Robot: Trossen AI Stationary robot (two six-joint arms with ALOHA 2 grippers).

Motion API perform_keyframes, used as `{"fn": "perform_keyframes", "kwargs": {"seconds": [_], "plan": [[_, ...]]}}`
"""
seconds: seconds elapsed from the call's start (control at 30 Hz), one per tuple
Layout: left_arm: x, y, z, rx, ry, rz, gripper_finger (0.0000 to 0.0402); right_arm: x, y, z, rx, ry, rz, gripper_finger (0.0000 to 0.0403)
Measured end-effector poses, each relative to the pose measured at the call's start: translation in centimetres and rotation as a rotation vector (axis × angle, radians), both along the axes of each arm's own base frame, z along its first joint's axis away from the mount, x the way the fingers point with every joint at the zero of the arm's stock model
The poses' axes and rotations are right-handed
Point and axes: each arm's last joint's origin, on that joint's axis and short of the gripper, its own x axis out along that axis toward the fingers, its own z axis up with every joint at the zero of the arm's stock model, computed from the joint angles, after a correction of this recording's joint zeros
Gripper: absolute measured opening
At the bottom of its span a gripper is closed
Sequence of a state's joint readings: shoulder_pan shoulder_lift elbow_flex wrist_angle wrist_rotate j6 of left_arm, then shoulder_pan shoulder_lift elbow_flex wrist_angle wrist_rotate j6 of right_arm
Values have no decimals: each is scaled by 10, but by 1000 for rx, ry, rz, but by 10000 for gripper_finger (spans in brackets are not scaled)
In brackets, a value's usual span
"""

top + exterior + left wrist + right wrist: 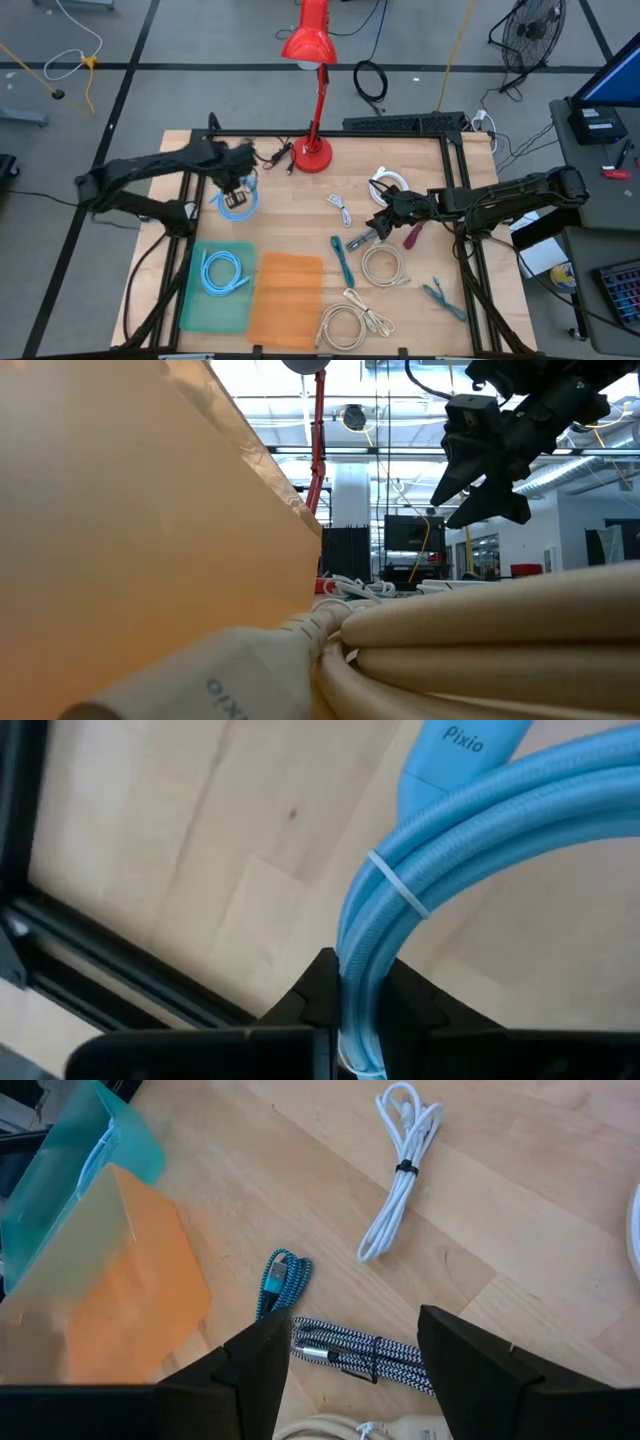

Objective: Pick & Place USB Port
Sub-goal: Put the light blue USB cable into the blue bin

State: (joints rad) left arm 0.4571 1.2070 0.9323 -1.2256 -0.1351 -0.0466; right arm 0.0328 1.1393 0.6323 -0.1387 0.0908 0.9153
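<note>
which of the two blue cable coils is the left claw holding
The blue coil held above bare wood by the lamp base, gripped in the left claw; the other blue coil lies in the green tray.

we see a red desk lamp (pixel 312 60) at the table's far edge, a floor fan (pixel 533 30), a black cable loop (pixel 370 79) on the floor

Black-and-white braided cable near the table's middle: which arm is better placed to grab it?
Right. The right gripper hovers open directly over the black-and-white braided cable; the left gripper is shut on a coiled light-blue cable.
</note>
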Motion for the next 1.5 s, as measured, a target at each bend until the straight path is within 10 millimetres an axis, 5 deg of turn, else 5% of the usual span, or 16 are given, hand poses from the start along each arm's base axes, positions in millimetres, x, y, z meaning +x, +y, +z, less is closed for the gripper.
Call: {"fn": "perform_keyframes", "kwargs": {"seconds": [0.27, 0.47, 0.63, 0.9, 1.13, 1.5], "plan": [[-38, -60, 35, -209, -159, 81, 36, 0, -1, 0, -24, 2, -8, 208], [-44, -109, 41, -302, -213, 37, 36, -1, -8, -1, -29, 10, -33, 208], [-25, -158, 33, -329, -250, -38, 36, -1, -14, -1, -36, 11, -49, 208], [-12, -226, -11, -222, -66, -125, 36, -1, -16, -1, -44, 13, -50, 208], [-16, -254, -25, -227, -64, -120, 36, -1, -16, -1, -43, 14, -47, 208], [-21, -266, -46, -196, 1, -158, 36, -1, -16, -1, -43, 13, -49, 208]]}}
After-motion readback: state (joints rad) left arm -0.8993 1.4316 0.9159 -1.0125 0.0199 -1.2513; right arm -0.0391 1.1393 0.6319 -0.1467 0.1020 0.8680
